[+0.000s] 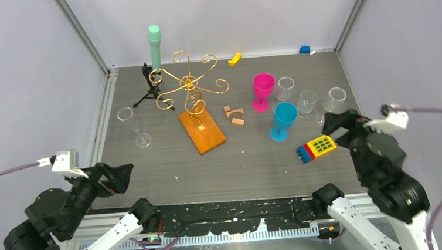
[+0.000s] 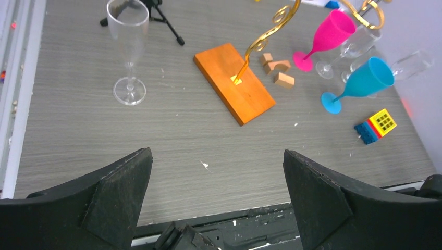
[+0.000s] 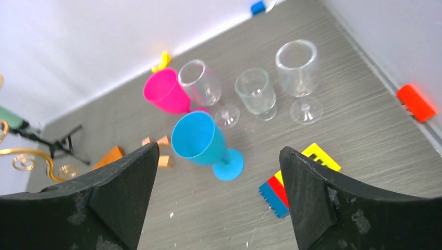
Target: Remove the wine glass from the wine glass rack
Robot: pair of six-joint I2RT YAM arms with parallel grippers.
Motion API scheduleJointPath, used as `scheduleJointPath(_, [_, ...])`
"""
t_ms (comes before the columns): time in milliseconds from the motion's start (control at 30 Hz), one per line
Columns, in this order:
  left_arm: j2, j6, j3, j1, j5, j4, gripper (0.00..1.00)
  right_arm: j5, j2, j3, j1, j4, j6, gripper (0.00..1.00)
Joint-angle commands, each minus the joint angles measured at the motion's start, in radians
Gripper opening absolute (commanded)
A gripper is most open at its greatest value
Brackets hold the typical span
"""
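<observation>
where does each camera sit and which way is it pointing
Top external: high behind the arms, looking down over the table; both arms show, with left gripper and right gripper open.
Left wrist: on the left arm, facing forward-right at the rack base and a clear flute; its fingers frame the bottom.
Right wrist: on the right arm, facing forward-left onto the blue glass; its fingers frame the bottom.
Shared: both wrist views hold the blue glass and pink glass.

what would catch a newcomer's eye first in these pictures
The gold wire wine glass rack with curled arms on its orange-brown wooden base stands left of centre. Right of it, a bright pink plastic goblet and a blue plastic goblet stand upright beside three clear stemmed glasses.
</observation>
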Motion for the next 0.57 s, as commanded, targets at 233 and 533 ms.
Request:
scheduleJointPath(233, [-0.056, 0.085, 0.100, 0.043, 0.017, 0.041, 1.00, 0.262, -0.408, -0.127, 0.004, 0.029, 0.068, 0.92])
scheduleJointPath(533, [-0.061, 0.118, 0.133, 0.112, 0.040, 0.019, 0.99, 0.274, -0.412, -0.118, 0.004, 0.024, 0.096, 0.94])
